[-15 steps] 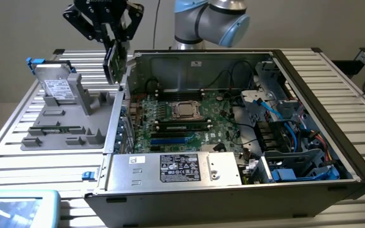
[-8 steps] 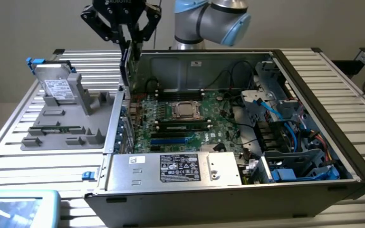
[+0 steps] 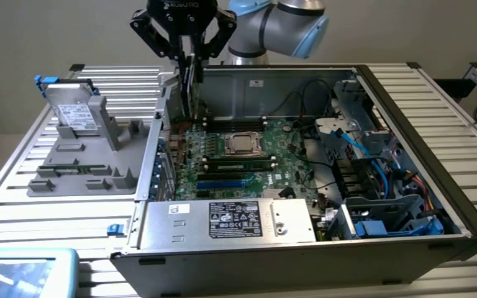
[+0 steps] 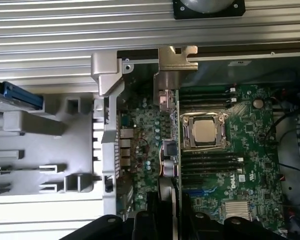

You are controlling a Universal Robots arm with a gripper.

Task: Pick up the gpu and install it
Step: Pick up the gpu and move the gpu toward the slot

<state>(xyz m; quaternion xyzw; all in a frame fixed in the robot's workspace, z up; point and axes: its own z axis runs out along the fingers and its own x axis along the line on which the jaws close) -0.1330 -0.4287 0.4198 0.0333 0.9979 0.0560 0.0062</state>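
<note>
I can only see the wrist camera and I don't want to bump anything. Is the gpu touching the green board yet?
Observer: In the exterior view the gpu hangs upright from the gripper, and its lower edge looks just above the motherboard, not pushed in.
Operator: What's at the front of the computer?
Observer: A silver power supply with a black label lies along the near wall of the case.
Operator: And far over on the other side?
Observer: There are blue cables running down inside the case on the exterior view's right.
</note>
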